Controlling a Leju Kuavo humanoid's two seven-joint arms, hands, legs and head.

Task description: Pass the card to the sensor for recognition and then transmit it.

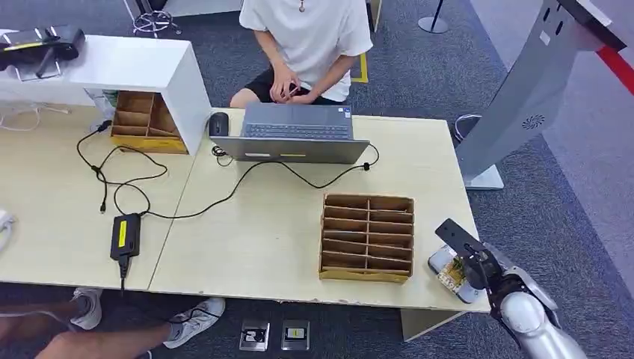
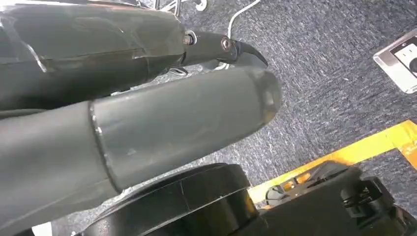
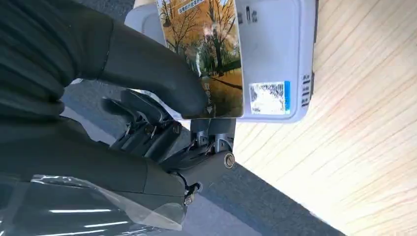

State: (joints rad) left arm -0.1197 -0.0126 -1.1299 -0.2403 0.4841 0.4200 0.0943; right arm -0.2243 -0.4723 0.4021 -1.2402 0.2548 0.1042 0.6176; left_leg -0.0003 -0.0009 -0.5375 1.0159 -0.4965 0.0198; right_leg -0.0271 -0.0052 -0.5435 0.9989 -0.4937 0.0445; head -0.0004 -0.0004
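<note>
I am holding the card (image 3: 216,59) flat over the grey sensor (image 3: 275,59) at the lower right of the head view, where the reader sits on the desk (image 1: 269,239) corner just right of the cardboard tray (image 1: 367,237). To do this step well, I judge I should keep the card's face level and close over the reader's top, hold steady until it registers, and not let the card slide toward the desk edge, which is just beside the reader. After that the card has to be passed on, so my grip must stay firm enough to lift it away cleanly.

My right hand (image 3: 162,98) pinches the card: the thumb (image 3: 152,73) presses on its printed autumn-tree side near 1 edge, with the darker fingers (image 3: 147,130) curled beneath it. The card covers part of the reader; I cannot tell whether they touch.

My left hand (image 2: 147,118) hangs over the carpet (image 2: 334,73); I cannot tell how its fingers lie.
</note>
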